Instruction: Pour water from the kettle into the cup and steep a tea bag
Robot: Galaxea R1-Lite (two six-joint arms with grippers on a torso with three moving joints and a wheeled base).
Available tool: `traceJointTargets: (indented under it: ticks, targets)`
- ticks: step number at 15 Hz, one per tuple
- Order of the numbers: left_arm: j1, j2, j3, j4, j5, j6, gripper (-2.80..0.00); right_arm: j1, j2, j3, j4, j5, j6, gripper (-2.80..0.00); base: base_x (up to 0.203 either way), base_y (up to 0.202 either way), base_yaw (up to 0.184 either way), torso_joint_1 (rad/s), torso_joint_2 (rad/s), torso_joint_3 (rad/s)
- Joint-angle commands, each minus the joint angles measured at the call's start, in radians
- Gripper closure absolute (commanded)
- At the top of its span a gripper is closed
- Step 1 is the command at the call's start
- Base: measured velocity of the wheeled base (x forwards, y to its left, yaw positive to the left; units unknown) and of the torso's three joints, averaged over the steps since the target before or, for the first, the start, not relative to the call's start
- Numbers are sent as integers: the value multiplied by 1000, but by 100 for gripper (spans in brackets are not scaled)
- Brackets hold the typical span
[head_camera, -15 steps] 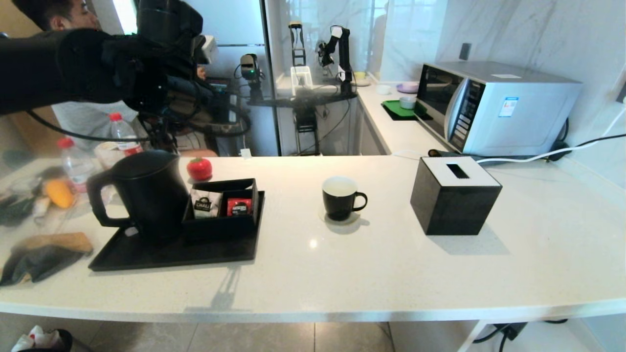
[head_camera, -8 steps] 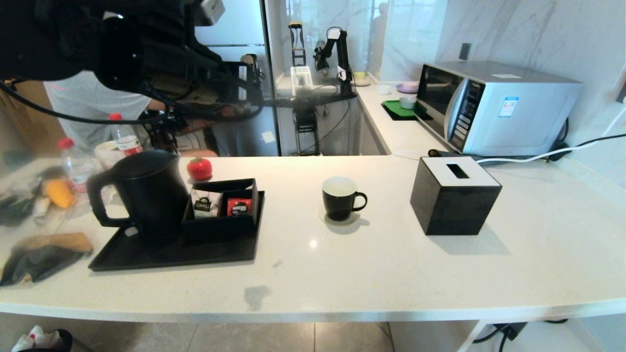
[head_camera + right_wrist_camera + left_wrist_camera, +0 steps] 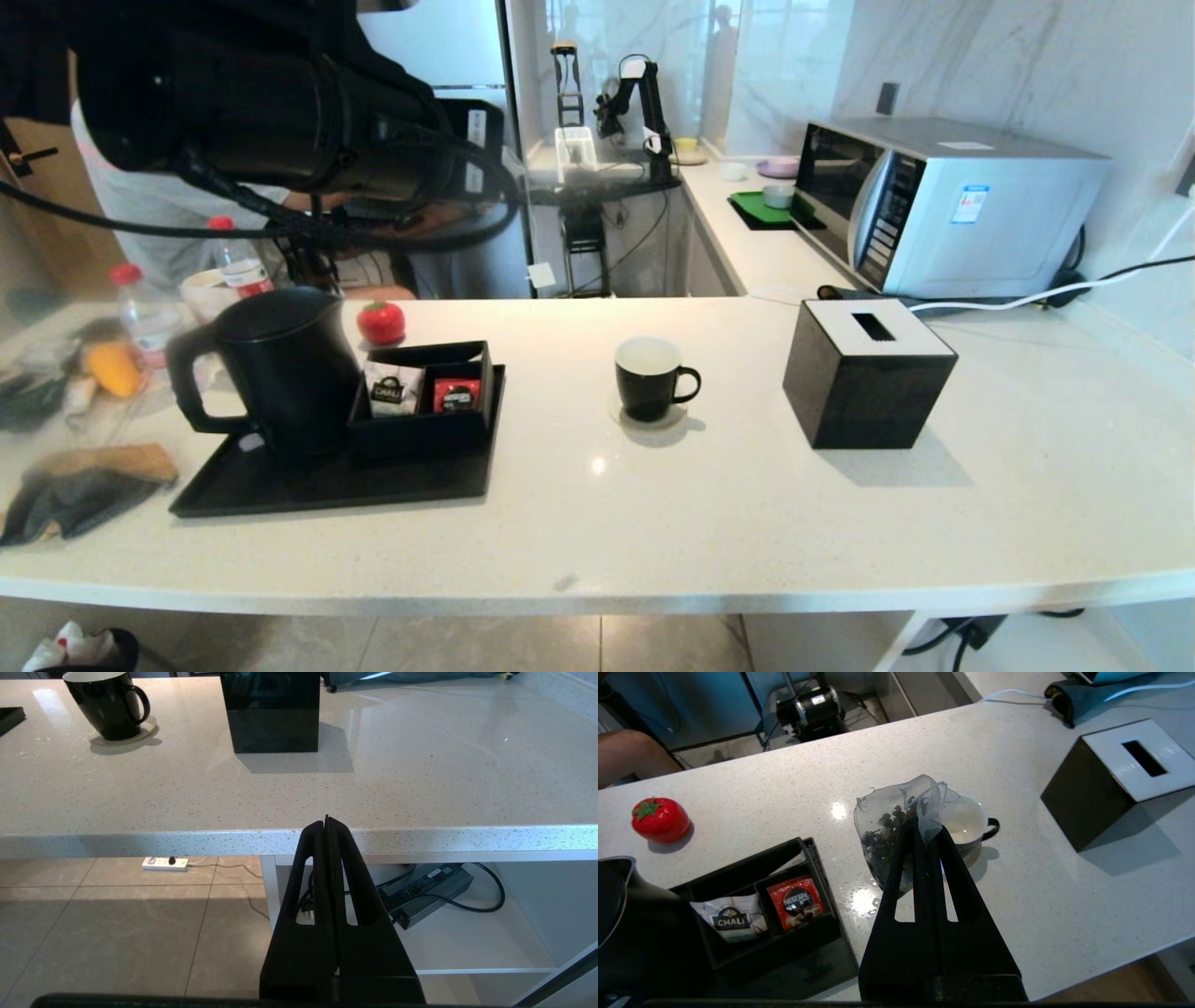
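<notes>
While left hand (image 3: 925, 826) pinches gauzy tea bag (image 3: 896, 826) — glossy cup (image 3: 971, 823) below

kettle (image 3: 280, 369): upright at the 9 o'clock end of the black tray (image 3: 308, 485), handle toward 9 o'clock
organiser box (image 3: 425, 392): just beside the kettle at its 3 o'clock, holding a white packet (image 3: 389, 390) and a red packet (image 3: 456, 396)
cup (image 3: 651, 376): mid-worktop (image 3: 747, 523) on a pale coaster, handle toward 3 o'clock
tissue box (image 3: 868, 373): at the cup's 3 o'clock, apart
left arm (image 3: 243, 103): raised across the 10 o'clock corner
microwave (image 3: 943, 201): 2 o'clock
</notes>
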Motion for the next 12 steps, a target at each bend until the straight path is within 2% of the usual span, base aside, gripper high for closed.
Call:
traceJointTargets:
  ticks: [1, 7, 11, 12]
  targets:
    - [-35, -19, 9, 3, 21, -1, 0, 0, 1, 1, 0, 0, 0, 0, 0, 0, 0, 0, 0, 0]
    - [-93, 4, 7, 3, 45, 1, 0, 0, 1, 4, -4, 4, -33, 0, 0, 0, 0, 0, 0, 0]
    - [-105, 3, 9, 3, 42, -1, 0, 0, 1, 4, -80, 8, -52, 0, 0, 0, 0, 0, 0, 0]
    - [-106, 3, 8, 3, 42, -2, 0, 0, 1, -1, -118, 33, -53, 0, 0, 0, 0, 0, 0, 0]
